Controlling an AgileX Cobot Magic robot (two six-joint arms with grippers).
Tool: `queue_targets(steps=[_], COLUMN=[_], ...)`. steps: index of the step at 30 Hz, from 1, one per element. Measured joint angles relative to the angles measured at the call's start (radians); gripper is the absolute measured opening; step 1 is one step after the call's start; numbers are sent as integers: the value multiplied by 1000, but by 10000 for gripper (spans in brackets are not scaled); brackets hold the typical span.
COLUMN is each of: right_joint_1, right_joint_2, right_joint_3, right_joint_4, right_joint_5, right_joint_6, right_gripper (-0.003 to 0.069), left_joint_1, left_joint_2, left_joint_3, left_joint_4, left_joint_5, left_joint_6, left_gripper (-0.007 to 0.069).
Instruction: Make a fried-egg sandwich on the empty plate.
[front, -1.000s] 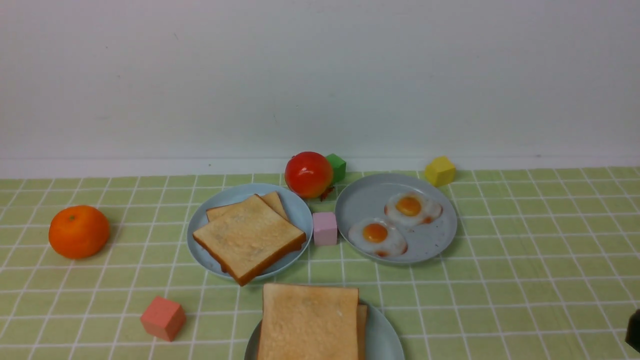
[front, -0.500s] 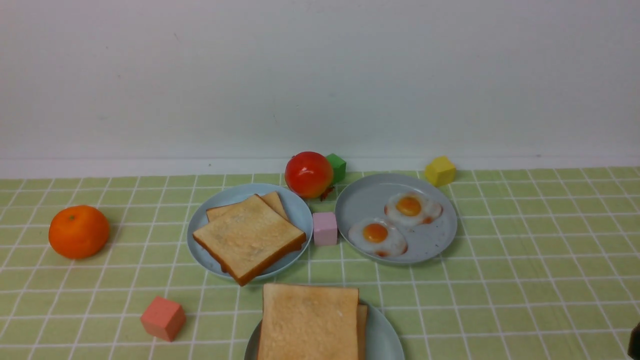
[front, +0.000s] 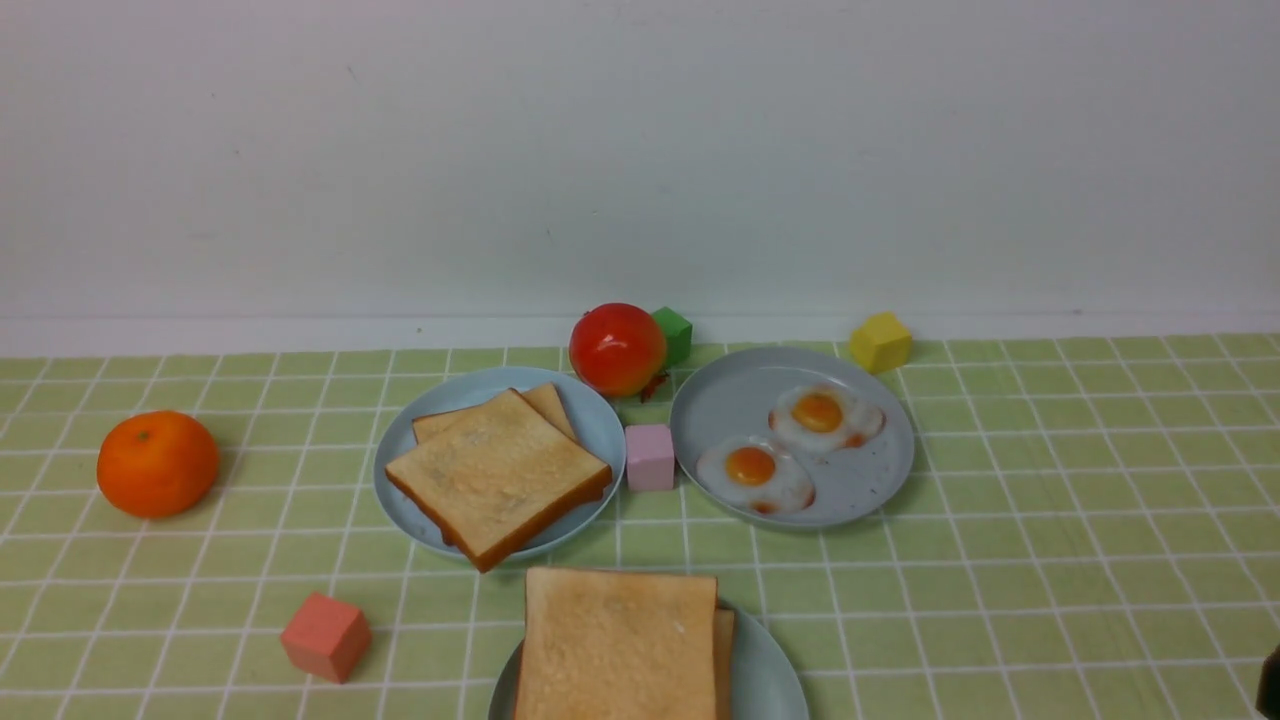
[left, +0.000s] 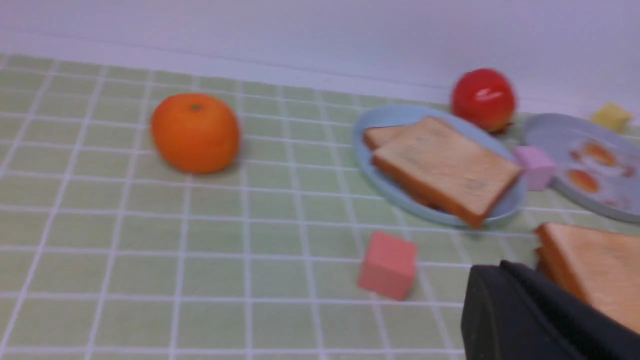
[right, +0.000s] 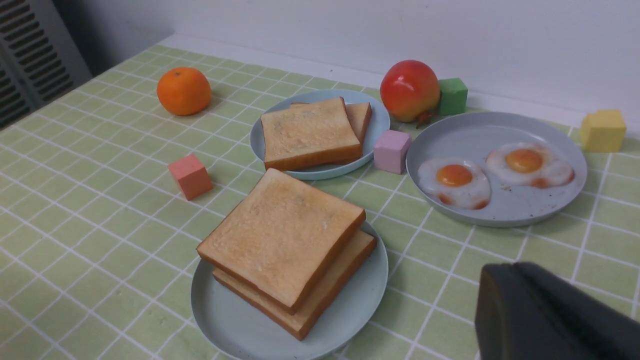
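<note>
Two tan toast slices with brown crusts are stacked as the sandwich (front: 617, 645) (right: 282, 235) (left: 595, 265) on the pale aqua-green plate (front: 765, 670) (right: 235, 325) at the table's near edge. No egg shows between the slices. My left gripper (left: 500, 270) is shut and empty, just left of the sandwich and apart from it. My right gripper (right: 505, 272) is also shut and empty, hovering over bare cloth to the right of the plate. In the front view only a dark sliver of the right gripper (front: 1270, 685) shows at the lower right edge.
A light-blue plate (front: 590, 420) holds two loose toast slices (front: 497, 475). A grey-blue plate (front: 730, 400) holds two fried eggs (front: 752, 470) (front: 822, 415). Around them are a pink cube (front: 650, 457), red fruit (front: 617, 348), green cube (front: 674, 333), yellow cube (front: 880, 342), orange (front: 157, 463) and salmon cube (front: 326, 636).
The right gripper's dark tip has sunk lower at the front view's right edge and is almost out of frame. The food and plates have not moved.
</note>
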Motion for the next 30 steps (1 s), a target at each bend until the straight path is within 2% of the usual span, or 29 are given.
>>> queue_targets(steps=[5, 15, 30], right_joint_1=[0, 0, 0], right_joint_2=[0, 0, -3], right_joint_3=[0, 0, 28], right_joint_4=[1, 0, 0], right_joint_5=[0, 0, -13], right_joint_6=[0, 1, 1], right_gripper=[29, 36, 40], left_joint_1=[87, 91, 91], left_joint_2=[-6, -6, -6], left_joint_3=[149, 176, 178], left_joint_4=[10, 19, 21], left_joint_5=[-46, -134, -137], left_joint_6=[3, 5, 4], left_gripper=[-13, -9, 4])
